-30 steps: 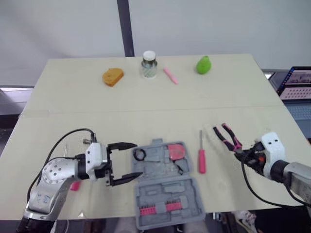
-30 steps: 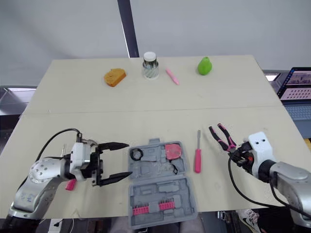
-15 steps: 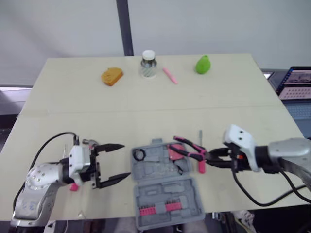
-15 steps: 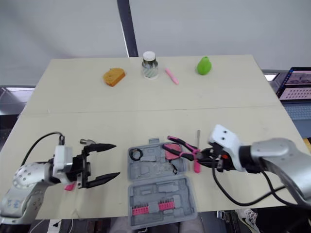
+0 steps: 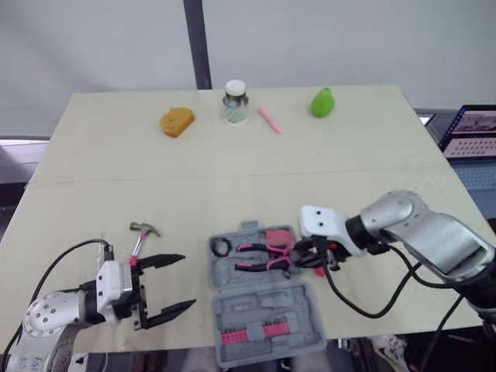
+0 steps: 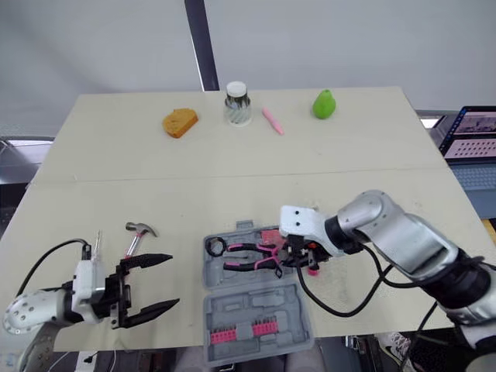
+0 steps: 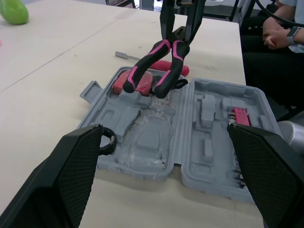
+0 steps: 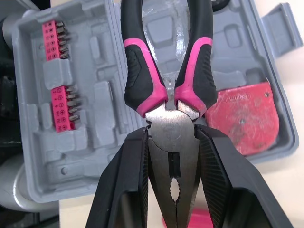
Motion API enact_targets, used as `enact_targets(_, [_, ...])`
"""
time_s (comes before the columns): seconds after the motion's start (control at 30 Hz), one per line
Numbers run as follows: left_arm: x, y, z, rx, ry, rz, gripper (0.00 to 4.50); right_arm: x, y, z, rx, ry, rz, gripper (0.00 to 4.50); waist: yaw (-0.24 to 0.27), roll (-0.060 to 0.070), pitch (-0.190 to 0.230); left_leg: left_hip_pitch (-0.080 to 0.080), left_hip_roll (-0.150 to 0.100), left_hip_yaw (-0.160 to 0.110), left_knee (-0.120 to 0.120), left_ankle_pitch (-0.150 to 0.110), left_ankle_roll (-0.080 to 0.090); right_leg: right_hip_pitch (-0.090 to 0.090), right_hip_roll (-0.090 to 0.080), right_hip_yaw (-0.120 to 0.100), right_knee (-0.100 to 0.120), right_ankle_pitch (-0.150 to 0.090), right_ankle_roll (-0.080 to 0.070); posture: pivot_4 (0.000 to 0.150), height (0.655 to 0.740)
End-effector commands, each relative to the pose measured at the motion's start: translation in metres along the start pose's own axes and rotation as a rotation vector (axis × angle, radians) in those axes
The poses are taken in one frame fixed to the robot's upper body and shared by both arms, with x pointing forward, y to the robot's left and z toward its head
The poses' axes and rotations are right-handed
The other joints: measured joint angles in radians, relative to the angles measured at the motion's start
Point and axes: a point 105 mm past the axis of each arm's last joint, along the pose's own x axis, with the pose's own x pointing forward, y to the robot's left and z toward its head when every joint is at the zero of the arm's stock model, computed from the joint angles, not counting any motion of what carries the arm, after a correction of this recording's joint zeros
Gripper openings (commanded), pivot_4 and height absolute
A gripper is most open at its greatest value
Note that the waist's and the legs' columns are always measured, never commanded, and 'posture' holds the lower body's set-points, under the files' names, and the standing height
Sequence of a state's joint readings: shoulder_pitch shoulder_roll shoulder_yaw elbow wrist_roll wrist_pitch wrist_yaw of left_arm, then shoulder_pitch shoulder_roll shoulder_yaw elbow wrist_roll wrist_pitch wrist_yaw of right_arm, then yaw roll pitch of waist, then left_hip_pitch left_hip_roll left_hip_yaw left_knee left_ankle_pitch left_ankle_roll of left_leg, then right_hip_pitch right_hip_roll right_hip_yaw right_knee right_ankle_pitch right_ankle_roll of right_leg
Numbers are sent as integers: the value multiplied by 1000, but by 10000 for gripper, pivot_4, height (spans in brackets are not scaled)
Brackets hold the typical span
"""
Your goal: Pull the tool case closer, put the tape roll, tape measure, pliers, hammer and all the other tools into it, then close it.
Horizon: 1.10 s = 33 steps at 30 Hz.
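left eye view | pliers long axis left-right | handles point left

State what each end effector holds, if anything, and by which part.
Right end effector: the pliers, gripped by the metal head, handles over the open tool case. Left end effector: open, holding nothing.

Bread, jar, pink pen and green pear stand far back
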State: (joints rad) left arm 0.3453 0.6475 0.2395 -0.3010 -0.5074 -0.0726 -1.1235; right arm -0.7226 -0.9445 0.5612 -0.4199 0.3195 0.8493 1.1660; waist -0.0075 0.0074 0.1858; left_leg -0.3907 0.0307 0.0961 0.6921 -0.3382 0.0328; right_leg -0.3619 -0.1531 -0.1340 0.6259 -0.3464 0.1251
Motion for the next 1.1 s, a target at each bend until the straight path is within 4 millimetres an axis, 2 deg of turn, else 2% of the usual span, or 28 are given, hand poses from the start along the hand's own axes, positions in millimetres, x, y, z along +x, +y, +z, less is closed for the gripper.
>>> enact_targets(0.03, [-7,0,0,22,5,38,45000,7,-1,7,-76,16,32,9825,0,0,0,0,0,0,0,0,0,0,0,0,0,0,0,1500,6950])
enact_targets(0.43, [-25,-4,-15,14,51,137,45000,38,-14,9,-159,72,74,9825,-8,0,0,0,0,1,0,0,0,-2,0,-2,2,0,0,1500,6950])
enact_targets(0.6, [-32,-14,-22,3,69,138,45000,47,-18,14,-174,71,84,9825,-19,0,0,-1,0,1,0,0,0,-2,0,-2,3,0,0,1500,6950])
enact_targets(1.1, [-31,-15,-25,27,81,132,45000,63,-18,24,-194,54,101,9825,-21,-1,0,-2,0,3,0,0,0,-7,0,-1,8,0,0,1500,6950])
